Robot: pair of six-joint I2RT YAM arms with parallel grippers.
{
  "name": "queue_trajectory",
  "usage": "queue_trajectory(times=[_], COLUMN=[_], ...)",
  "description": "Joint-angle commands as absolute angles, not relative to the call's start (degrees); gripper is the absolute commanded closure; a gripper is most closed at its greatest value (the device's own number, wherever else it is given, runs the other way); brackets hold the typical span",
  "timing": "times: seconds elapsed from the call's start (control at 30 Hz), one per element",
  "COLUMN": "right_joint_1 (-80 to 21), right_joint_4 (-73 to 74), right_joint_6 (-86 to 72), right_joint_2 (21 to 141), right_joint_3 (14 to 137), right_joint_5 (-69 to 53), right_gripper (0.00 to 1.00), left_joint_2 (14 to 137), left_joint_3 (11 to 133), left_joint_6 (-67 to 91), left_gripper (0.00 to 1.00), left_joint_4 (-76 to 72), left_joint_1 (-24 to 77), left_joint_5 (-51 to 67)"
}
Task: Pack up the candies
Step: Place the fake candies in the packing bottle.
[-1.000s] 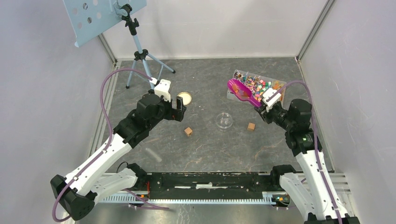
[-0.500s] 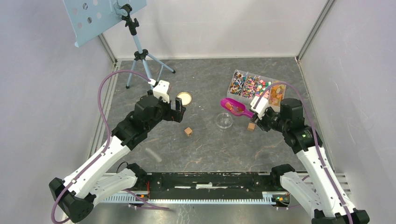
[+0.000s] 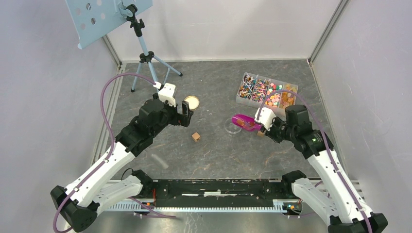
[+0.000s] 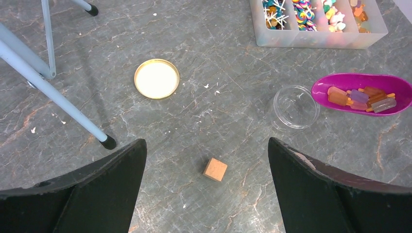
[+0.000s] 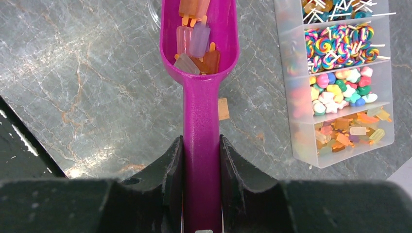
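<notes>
My right gripper is shut on the handle of a magenta scoop. The scoop holds several orange and purple candies and its bowl sits just right of a small clear round jar, also seen in the left wrist view. More candies fill a clear tray with several compartments, which shows in the right wrist view too. My left gripper is open and empty, high above a brown wooden cube.
A gold round lid lies left of the jar. A second wooden cube lies under the scoop handle. A tripod with a pale blue perforated plate stands at the back left. Walls close in both sides.
My right gripper has carried the loaded scoop from the candy tray down and toward the front to beside the clear jar. The left arm has barely moved.
</notes>
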State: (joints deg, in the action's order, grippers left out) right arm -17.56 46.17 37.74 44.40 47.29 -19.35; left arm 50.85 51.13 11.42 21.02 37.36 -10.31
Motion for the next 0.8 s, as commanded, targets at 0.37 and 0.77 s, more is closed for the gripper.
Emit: queue_trajectory(times=[0.37, 0.77], right_joint_1=[-22.35, -26.94], right_joint_4=[51.91, 56.30], right_joint_6=[35.69, 31.71], right_joint_2=[50.49, 57.47], right_joint_3=[54.99, 60.21], right_joint_5=[-12.46, -6.39], right_gripper=[1.00, 1.00], left_joint_2=[49.54, 49.20], left_joint_3=[50.80, 50.63], left_joint_6=[9.23, 9.23], left_gripper=[0.00, 0.00], left_joint_4=[18.78, 18.66], left_joint_1=[37.53, 37.53], left_joint_5=[-10.12, -10.07])
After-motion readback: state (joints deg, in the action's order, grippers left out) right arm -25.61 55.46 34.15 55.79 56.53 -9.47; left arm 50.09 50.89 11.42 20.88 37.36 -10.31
